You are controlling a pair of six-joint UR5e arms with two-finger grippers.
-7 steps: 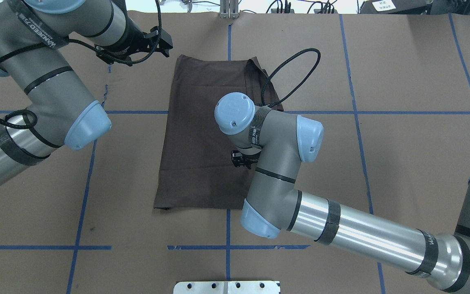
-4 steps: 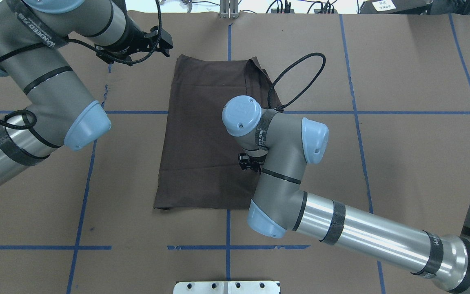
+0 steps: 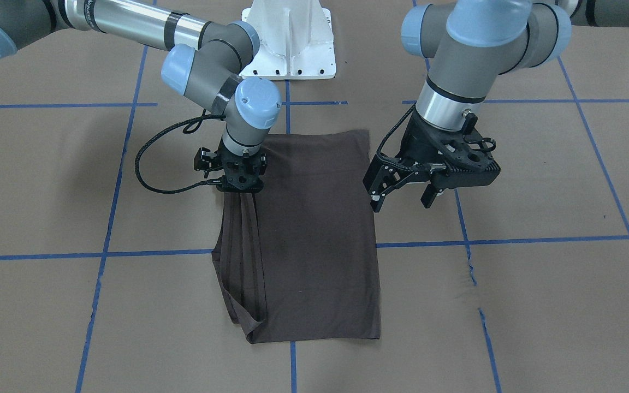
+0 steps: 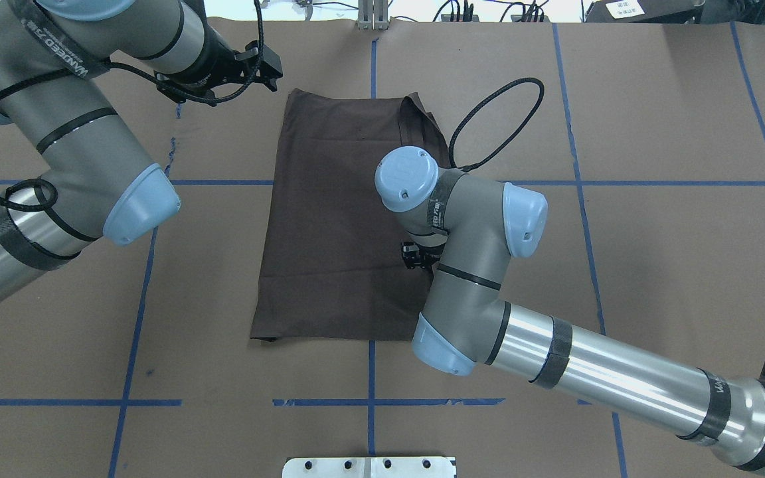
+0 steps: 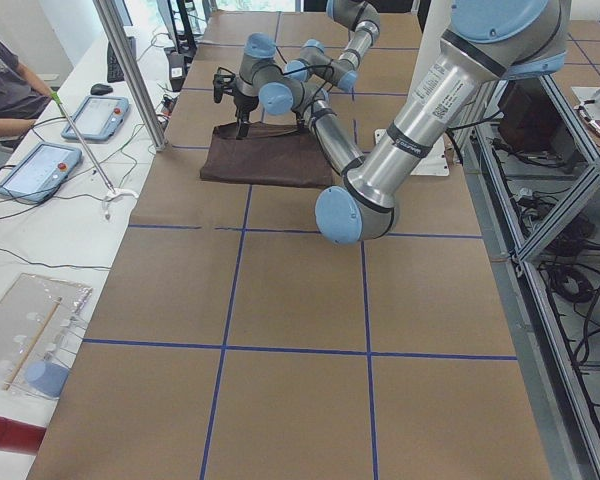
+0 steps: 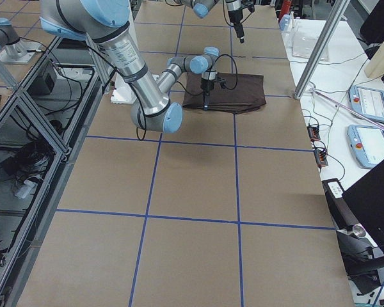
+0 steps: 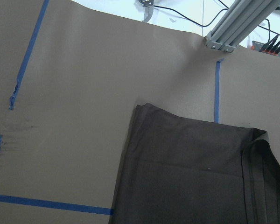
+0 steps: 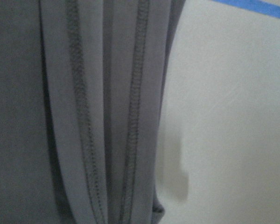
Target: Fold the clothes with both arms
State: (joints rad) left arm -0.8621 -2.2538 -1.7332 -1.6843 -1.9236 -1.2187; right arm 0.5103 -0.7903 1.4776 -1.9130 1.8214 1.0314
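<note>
T-shirt (image 3: pixel 314 234) folded flat | right fingers (image 3: pixel 238 185) open at its pleated edge | left fingers (image 3: pixel 378 197) spread, just beside it

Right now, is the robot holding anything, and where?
The left hand is open and empty. The right hand sits on the T-shirt at its folded edge; it is open and not gripping.

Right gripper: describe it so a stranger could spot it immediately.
On the brown table with blue tape lines lies a dark folded T-shirt. The right gripper points straight down at its pleated side edge, with a looped black cable; the left gripper instead hangs open over bare paper beside the shirt's other side.
</note>
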